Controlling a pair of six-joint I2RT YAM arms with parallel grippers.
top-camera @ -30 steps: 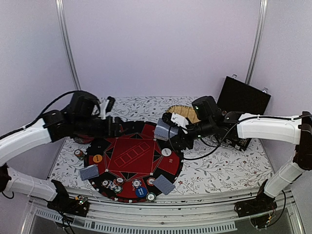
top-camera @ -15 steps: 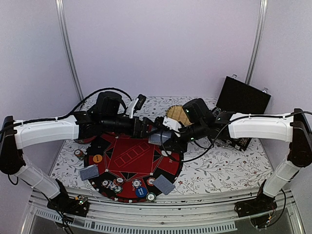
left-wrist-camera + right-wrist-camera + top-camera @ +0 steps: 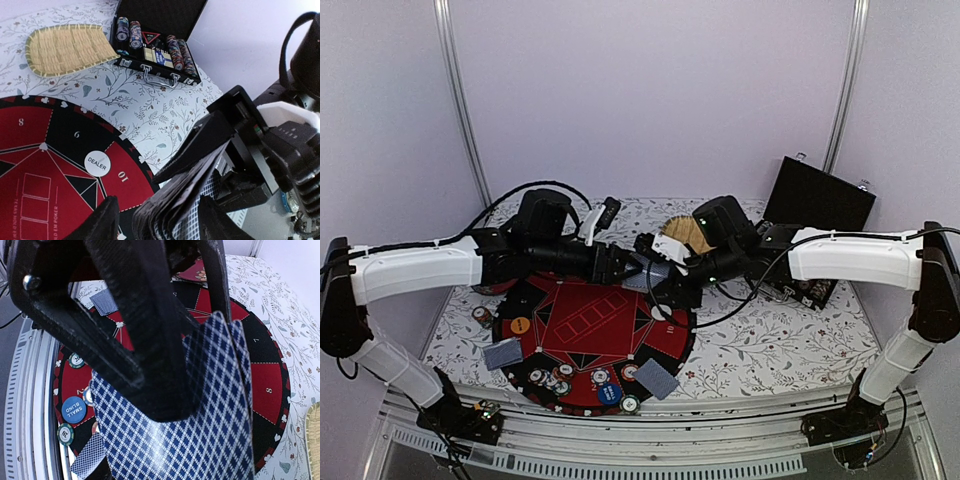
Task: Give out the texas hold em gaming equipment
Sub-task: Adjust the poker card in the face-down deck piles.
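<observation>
**Right gripper (image 3: 668, 285) clamped on the deck of cards (image 3: 200, 430), left gripper (image 3: 623, 268) at its edge**
Your left jaws stand on both sides of the deck, which hangs above the far rim of the poker mat (image 3: 590, 330); whether they pinch, I cannot tell. Cards are light, thin and slippery: I think you should take only the top one, at its free corner.

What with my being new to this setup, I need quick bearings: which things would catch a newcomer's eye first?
Mid-table, the right gripper is shut on a deck of blue-checked cards above the far edge of the round red-and-black poker mat, and the open left gripper flanks that deck. Next come the chips and face-down cards along the mat's near rim, and the open black case at the far right.
</observation>
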